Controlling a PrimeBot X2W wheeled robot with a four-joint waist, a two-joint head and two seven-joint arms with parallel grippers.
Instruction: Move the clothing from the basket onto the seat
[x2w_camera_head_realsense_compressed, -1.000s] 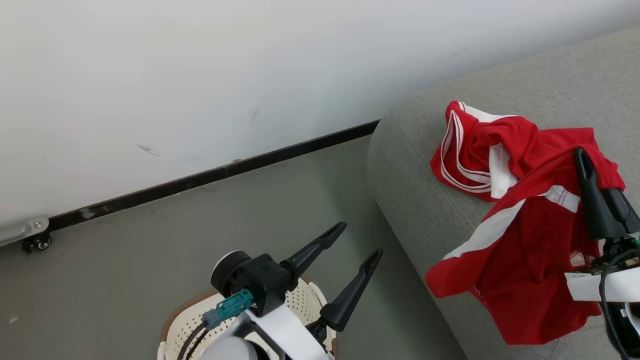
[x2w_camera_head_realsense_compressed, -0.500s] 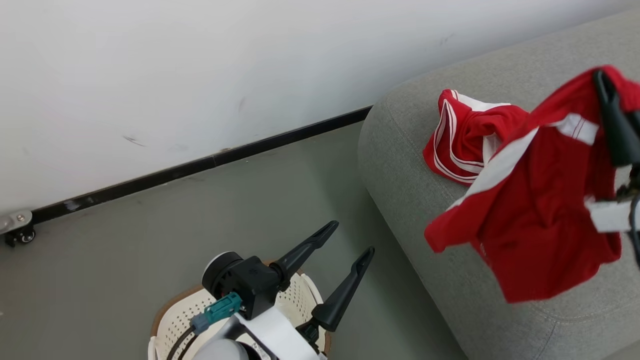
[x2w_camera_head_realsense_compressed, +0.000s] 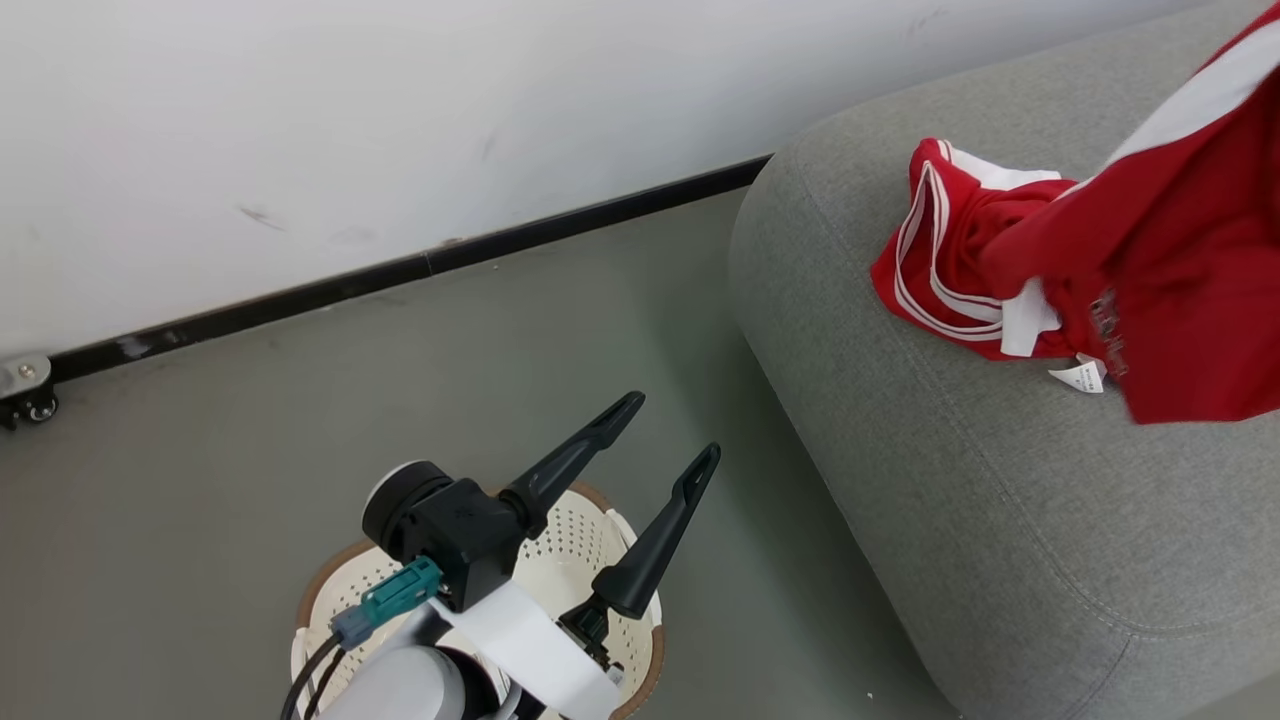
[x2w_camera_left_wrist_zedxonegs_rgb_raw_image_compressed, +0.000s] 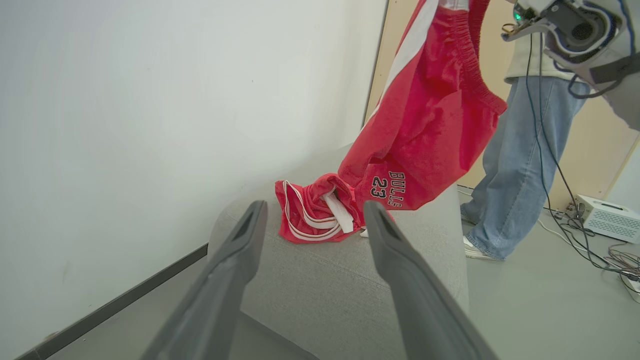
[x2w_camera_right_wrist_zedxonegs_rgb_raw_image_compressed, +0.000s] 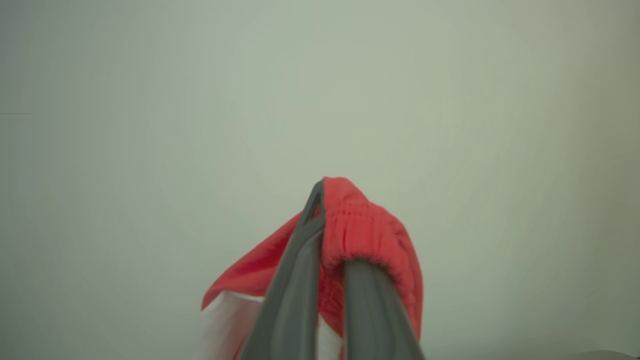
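My right claw (x2w_camera_right_wrist_zedxonegs_rgb_raw_image_compressed: 330, 230) is pinched tight on the elastic waistband (x2w_camera_right_wrist_zedxonegs_rgb_raw_image_compressed: 365, 225) of the red shorts (x2w_camera_head_realsense_compressed: 1190, 270), which hang from it high over the seat (x2w_camera_head_realsense_compressed: 900, 480). Their lettered hem (x2w_camera_left_wrist_zedxonegs_rgb_raw_image_compressed: 385, 187) dangles just beside the other garment (x2w_camera_head_realsense_compressed: 950, 270), which lies crumpled on the seat toward the wall (x2w_camera_head_realsense_compressed: 400, 120). Whether the hem touches the seat I cannot tell. My left claw (x2w_camera_head_realsense_compressed: 673, 426) is spread wide and holds nothing, poised above the basket (x2w_camera_head_realsense_compressed: 322, 598) on the floor (x2w_camera_head_realsense_compressed: 250, 480) beside the seat. The step in hand, as I judge it, is laying the shorts down. To do it well I would lower the wrist before letting go, so the cloth pools on the seat and does not slide off the rounded edge. I would aim for bare seat next to the other garment, well in from the edge, then open the claw fully and draw straight up so the waistband does not snag. A person (x2w_camera_left_wrist_zedxonegs_rgb_raw_image_compressed: 520, 150) stands beyond the seat, so I would keep the swing small. My left arm (x2w_camera_head_realsense_compressed: 520, 650) hides much of the basket, so what remains inside I cannot say.
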